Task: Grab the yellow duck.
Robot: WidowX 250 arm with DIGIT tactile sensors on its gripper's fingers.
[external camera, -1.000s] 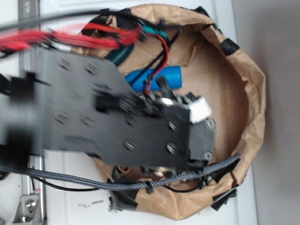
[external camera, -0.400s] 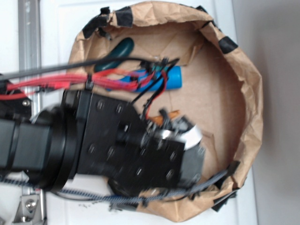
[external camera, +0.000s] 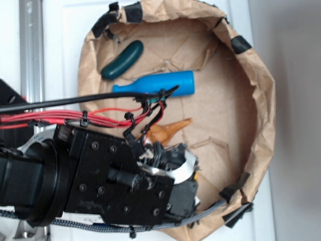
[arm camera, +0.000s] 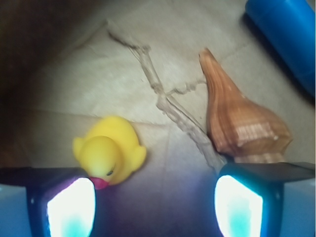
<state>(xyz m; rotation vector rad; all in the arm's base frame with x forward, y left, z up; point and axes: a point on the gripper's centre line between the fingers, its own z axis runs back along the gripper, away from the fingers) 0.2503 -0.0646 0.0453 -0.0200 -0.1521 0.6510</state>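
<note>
Jaws (arm camera: 155, 207): spread wide, nothing between them; two glowing pads (arm camera: 71, 207) at the bottom edge of the wrist view, one each side.

Duck (arm camera: 109, 150): small, glossy yellow, red beak; upright on the brown paper, just ahead of the left pad in the wrist view, beak at that pad's upper corner. Whether beak and pad touch cannot be told. Outside the gap, off to its left side.

Shell (arm camera: 239, 116): tan-brown spiral, lying on its side, broad end just above the right pad, pointed tip aimed away from the jaws. Apart from the duck.

Bottle (external camera: 160, 84): blue, lying on its side, beyond the shell, farther from the jaws.

Pickle-shaped item (external camera: 122, 59): dark green, lying beyond the bottle, farthest from the jaws.

Paper bin (external camera: 261, 115): crumpled brown wall with black tape patches, ringing all items and the jaws; on a white tabletop (external camera: 65, 40).
</note>
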